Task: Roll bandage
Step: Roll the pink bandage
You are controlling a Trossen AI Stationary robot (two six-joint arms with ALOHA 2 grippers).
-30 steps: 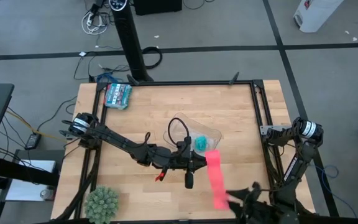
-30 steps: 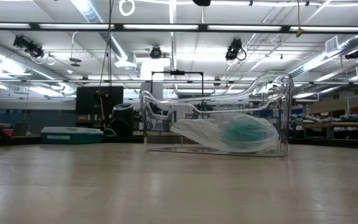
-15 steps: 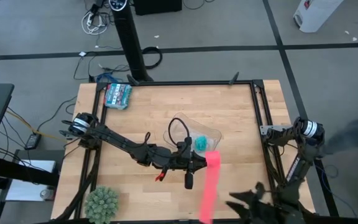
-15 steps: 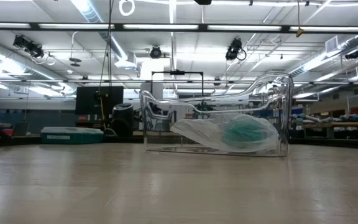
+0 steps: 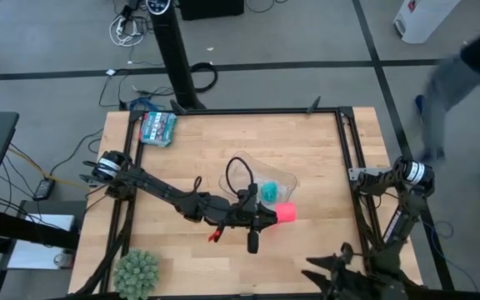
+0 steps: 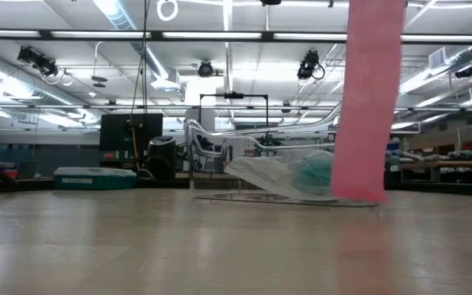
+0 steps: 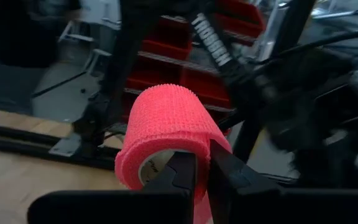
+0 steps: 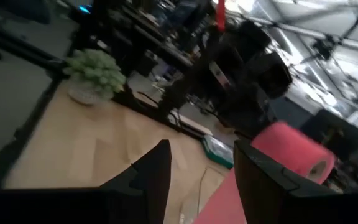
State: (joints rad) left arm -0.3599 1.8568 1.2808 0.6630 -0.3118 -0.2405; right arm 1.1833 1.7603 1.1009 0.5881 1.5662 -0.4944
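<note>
left end effector pinches the pink bandage roll's edge.

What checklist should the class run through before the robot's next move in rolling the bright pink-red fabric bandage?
1. Left tool clamped on the bright pink-red fabric bandage roll: ok.
2. Roll lifted off the wooden table: ok.
3. Loose strip hanging straight: ok.
4. Right tool open at the near table edge, holding nothing: ok.
5. Strip's free end within the right tool's reach: cannot tell.
6. Clear plastic tray away from the strip: not ok, close behind it.
</note>
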